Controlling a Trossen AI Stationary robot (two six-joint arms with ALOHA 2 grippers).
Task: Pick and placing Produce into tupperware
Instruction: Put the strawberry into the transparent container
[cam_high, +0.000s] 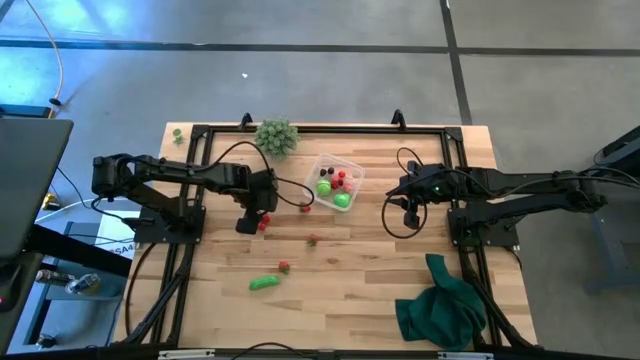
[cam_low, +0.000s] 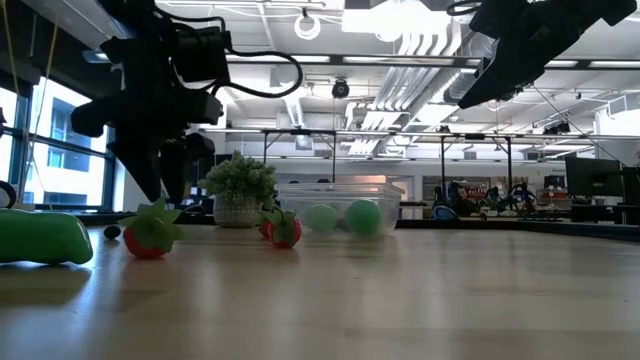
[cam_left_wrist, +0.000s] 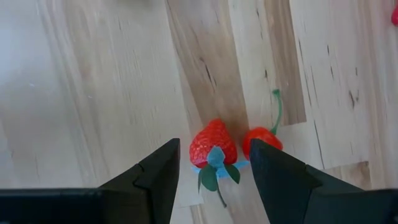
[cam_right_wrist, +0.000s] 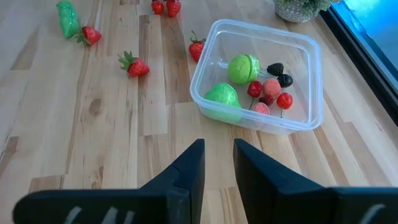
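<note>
Left gripper (cam_high: 252, 222) is low over the wooden table (cam_high: 380, 290), left of centre, fingers (cam_left_wrist: 155, 177) apart and straddling a strawberry (cam_left_wrist: 212, 144) that lies between them in the left wrist view; nothing clamped, and I can't tell whether either finger touches it. A cherry (cam_left_wrist: 261, 138) with a green stem sits just beside that strawberry, close against the other finger. In the high view both show only as a red spot at the gripper tip. Tupperware (cam_high: 334, 182) sits up and right of the left gripper, near table centre toward the far edge, already holding two bright green round pieces (cam_right_wrist: 242, 68) plus several small red and dark berries (cam_right_wrist: 272, 87). Loose produce on the table: one strawberry (cam_high: 306, 208) just beside the container's near-left corner, one (cam_high: 313, 240) further toward the near edge, one (cam_high: 284, 267) next to the green oblong piece (cam_high: 264, 283). Right gripper (cam_high: 411, 211) hangs above the table to the right of the tupperware, well apart from it, fingers (cam_right_wrist: 186, 171) slightly apart with a narrow gap, holding nothing. Spiky pale-green potted plant is at the far edge, left of the container. Dark green cloth (cam_high: 442, 305) is bunched at the near-right corner.
</note>
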